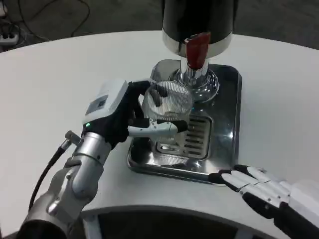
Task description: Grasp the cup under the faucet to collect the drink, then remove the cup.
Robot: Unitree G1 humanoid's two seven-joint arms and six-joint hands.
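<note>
Left hand [124, 117] holds the ribbed cup [167, 102] above the steel drip tray [227, 144], just ahead of the dispenser's red tap lever [196, 50].

Nearest me, my right hand [259, 188] hovers released above the white surface [50, 84], fingers spread flat with the tips near the tray's front right corner. My left hand wraps the clear cup from its left side, fingers closed round the glass wall; I cannot tell whether any drink is in it. The cup is held upright over the slotted grate [197, 134], near the chrome base [197, 84] of the black dispenser [199, 22] behind. The surface lies open to the left and right of the tray, and its curved front edge runs close under both forearms.
</note>
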